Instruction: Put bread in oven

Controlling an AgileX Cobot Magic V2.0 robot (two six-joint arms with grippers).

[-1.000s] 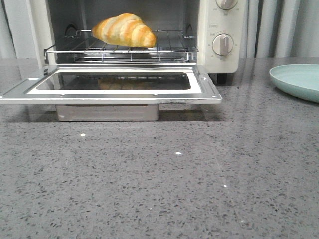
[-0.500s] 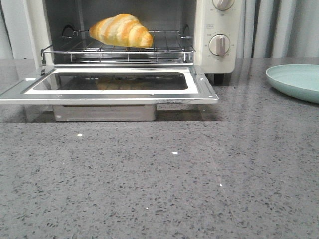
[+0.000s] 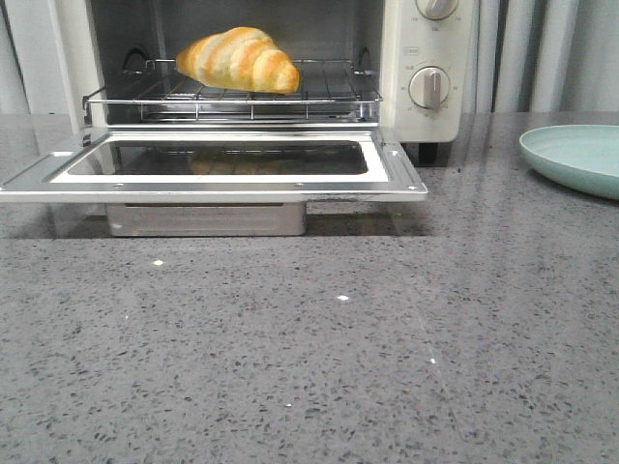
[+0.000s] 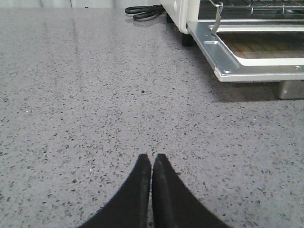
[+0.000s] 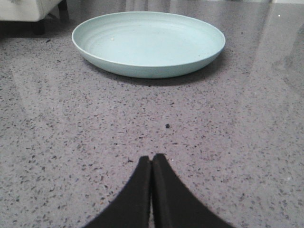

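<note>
The bread, a golden-orange striped croissant roll, lies on the wire rack inside the cream-white oven. The oven door is folded down flat and open; it also shows in the left wrist view. My left gripper is shut and empty, low over the grey counter, left of the oven door. My right gripper is shut and empty over the counter, in front of the plate. Neither gripper shows in the front view.
A pale green empty plate sits on the counter right of the oven, also in the right wrist view. A metal tray sits under the door. A black cable lies behind the oven's left side.
The front view has shifted slightly back and forth; the bread, oven and plate keep their places relative to each other.
</note>
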